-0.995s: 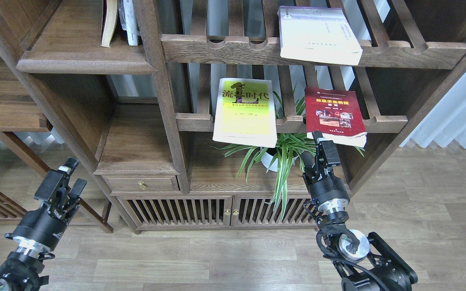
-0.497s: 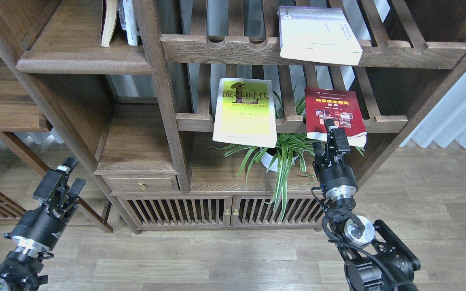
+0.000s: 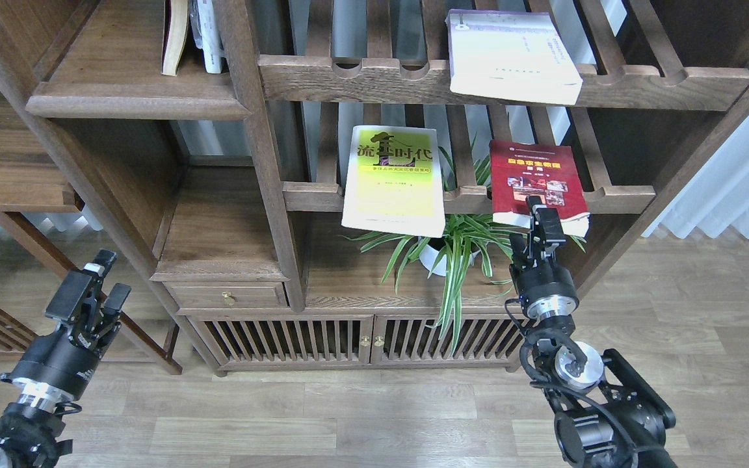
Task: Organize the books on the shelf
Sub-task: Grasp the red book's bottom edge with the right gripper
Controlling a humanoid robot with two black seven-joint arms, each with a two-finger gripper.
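Three books lie flat on slatted racks. The yellow-green book (image 3: pixel 394 182) and the dark red book (image 3: pixel 536 179) overhang the middle rack, and the white book (image 3: pixel 511 55) overhangs the upper rack. The shelf (image 3: pixel 121 97), a solid brown board with a moulded front edge, is at the upper left. My right gripper (image 3: pixel 525 222) is open at the red book's front edge, one finger (image 3: pixel 547 224) over the cover and the other below the edge. My left gripper (image 3: pixel 112 274) hangs open low at the left, far from every book.
Two upright books (image 3: pixel 176 36) stand at the right end of the shelf. A potted spider plant (image 3: pixel 452 250) sits under the middle rack, just left of my right gripper. A drawer (image 3: pixel 228 298) and slatted cabinet doors (image 3: pixel 348 341) lie below. A wooden post (image 3: pixel 264 156) separates the shelf from the racks.
My right gripper has moved forward and shifted right, further in at the red book's front edge. My left arm has drifted slightly left.
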